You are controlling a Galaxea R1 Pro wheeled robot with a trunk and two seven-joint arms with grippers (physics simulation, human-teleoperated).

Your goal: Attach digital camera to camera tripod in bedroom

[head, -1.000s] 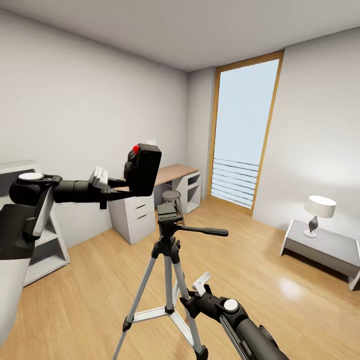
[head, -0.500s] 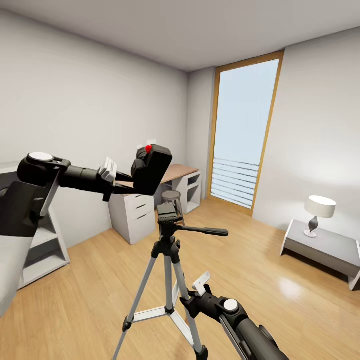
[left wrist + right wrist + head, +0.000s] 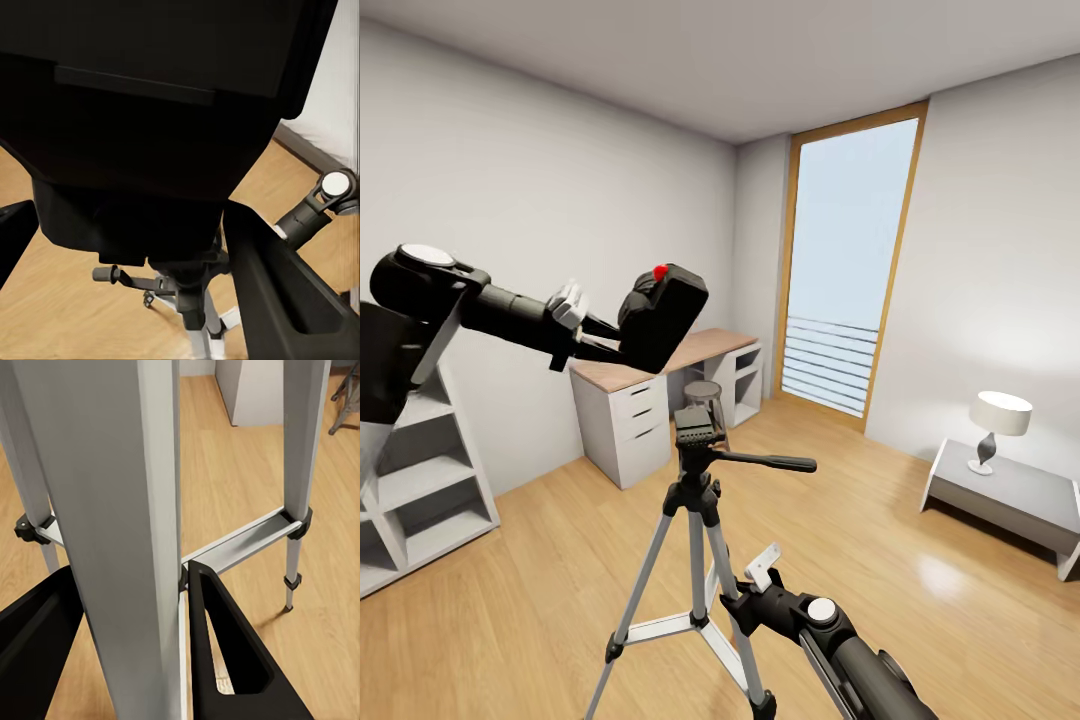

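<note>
The black digital camera [image 3: 663, 315], red button [image 3: 659, 270] on top, hangs tilted in the air with my left gripper [image 3: 628, 343] shut on it. It is above and slightly left of the camera tripod's head [image 3: 697, 430], clear of it. The tripod [image 3: 698, 560] stands on the wood floor, its pan handle [image 3: 770, 462] pointing right. Low down, my right gripper [image 3: 745, 598] is shut around a silver tripod leg [image 3: 142, 510], one finger [image 3: 225, 645] on each side. In the left wrist view the camera [image 3: 165, 112] blocks most of the sight, with the tripod head [image 3: 187, 289] below it.
A wood-topped white desk [image 3: 660, 368] stands against the left wall behind the tripod, with a small grey stool [image 3: 705, 398] in front of it. White shelves [image 3: 420, 480] are at far left. A tall window [image 3: 845, 270] is at the back. A lamp [image 3: 996, 420] sits on a low grey table [image 3: 1010, 495] at right.
My left arm has risen and carried the camera up and a little right, toward the space above the tripod head. The right arm and tripod have stayed still.
</note>
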